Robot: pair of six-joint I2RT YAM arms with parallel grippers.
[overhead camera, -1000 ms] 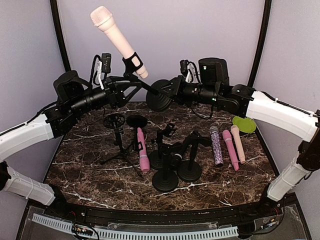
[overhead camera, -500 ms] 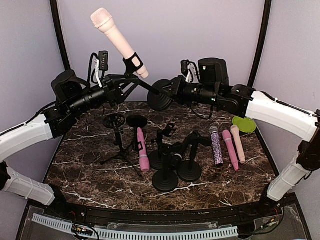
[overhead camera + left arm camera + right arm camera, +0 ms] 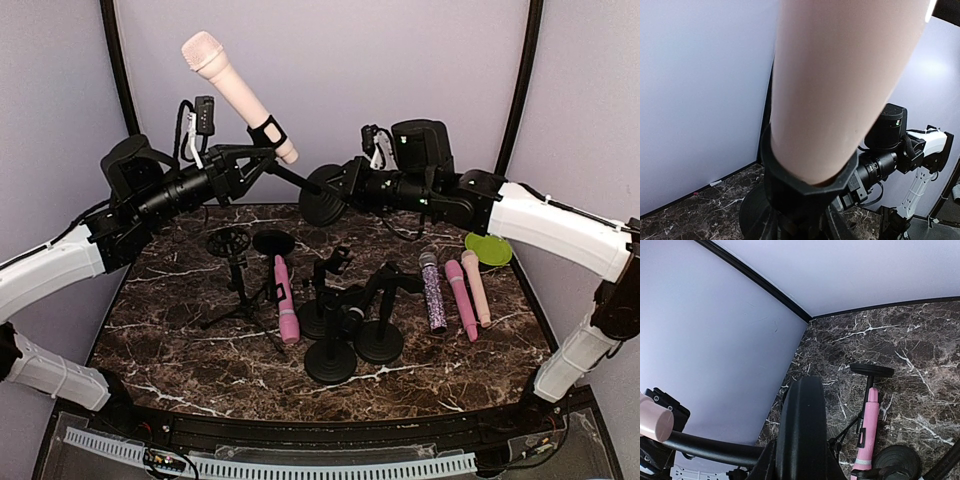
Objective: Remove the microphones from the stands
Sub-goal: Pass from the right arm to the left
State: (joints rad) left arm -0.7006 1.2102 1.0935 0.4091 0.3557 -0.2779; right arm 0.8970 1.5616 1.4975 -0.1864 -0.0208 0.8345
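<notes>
— Where is the microphone right now?
— I have the pale pink microphone (image 3: 232, 88) in the upper left of the top view; it is tilted, head up and to the left; its lower end sits in the black clip (image 3: 267, 133) of the stand (image 3: 292, 177); the stand hangs above the table (image 3: 180, 330), between my two arms.
— Your right claw?
— My right gripper (image 3: 338, 186) is clamped tight on the stand's round base (image 3: 800, 430); in the right wrist view the disc stands edge-on at bottom centre, between the fingers.
— And the left?
— My left gripper (image 3: 256, 158) sits right at the clip, just under the microphone; the left wrist view is filled by the microphone body and the clip ring around it; those jaws stand partly open, but I cannot tell whether they grip anything.
</notes>
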